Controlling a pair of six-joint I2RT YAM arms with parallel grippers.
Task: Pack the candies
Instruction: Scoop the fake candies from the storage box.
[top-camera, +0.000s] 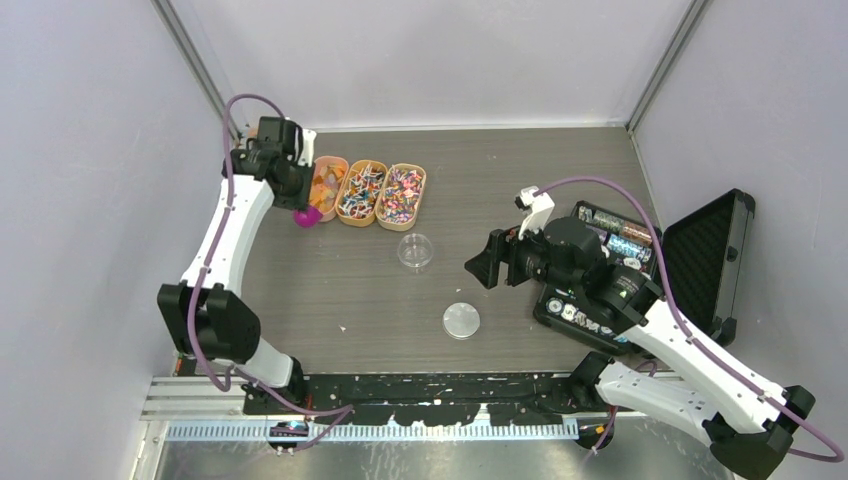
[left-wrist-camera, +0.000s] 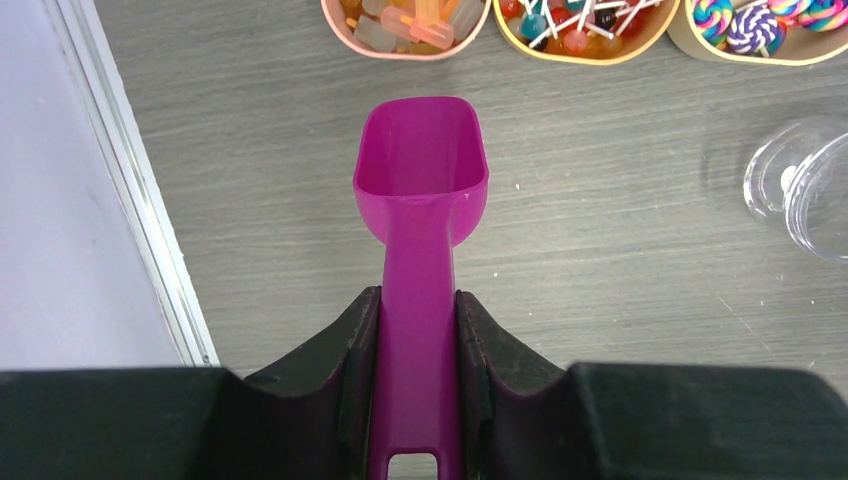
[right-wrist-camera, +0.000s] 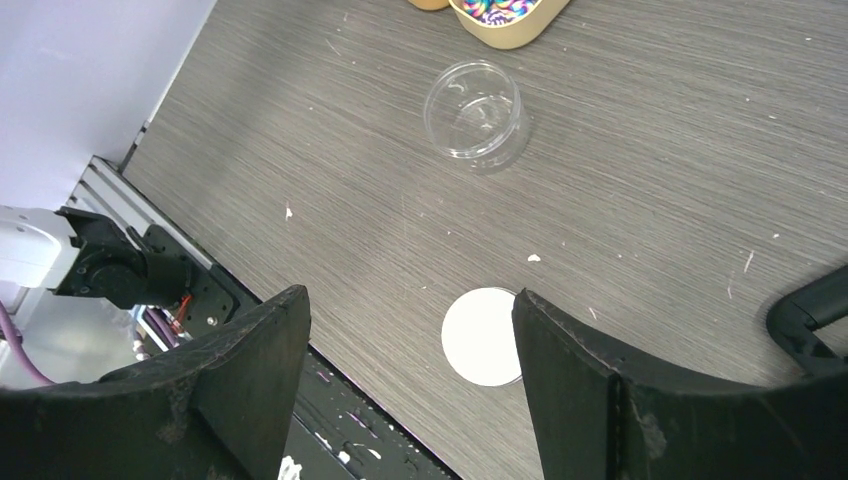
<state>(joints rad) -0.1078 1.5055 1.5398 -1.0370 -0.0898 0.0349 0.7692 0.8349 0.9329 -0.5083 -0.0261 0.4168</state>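
Three oval tubs stand at the back: one with orange candies (top-camera: 327, 183), one with mixed lollipops (top-camera: 360, 192), one with swirl lollipops (top-camera: 401, 195). They also show in the left wrist view, the orange candies (left-wrist-camera: 405, 22) at the top. My left gripper (top-camera: 296, 200) is shut on the handle of a magenta scoop (left-wrist-camera: 420, 190), held empty just in front of the orange tub. A clear round jar (top-camera: 415, 250) stands open on the table; its white lid (top-camera: 461, 320) lies nearer me. My right gripper (top-camera: 484, 268) is open and empty, above the table right of the jar.
An open black case (top-camera: 700, 265) with poker chips lies at the right under my right arm. The wall frame (left-wrist-camera: 130, 180) runs close on the left of the scoop. The table's front edge with a black rail (right-wrist-camera: 330, 400) is below the right gripper.
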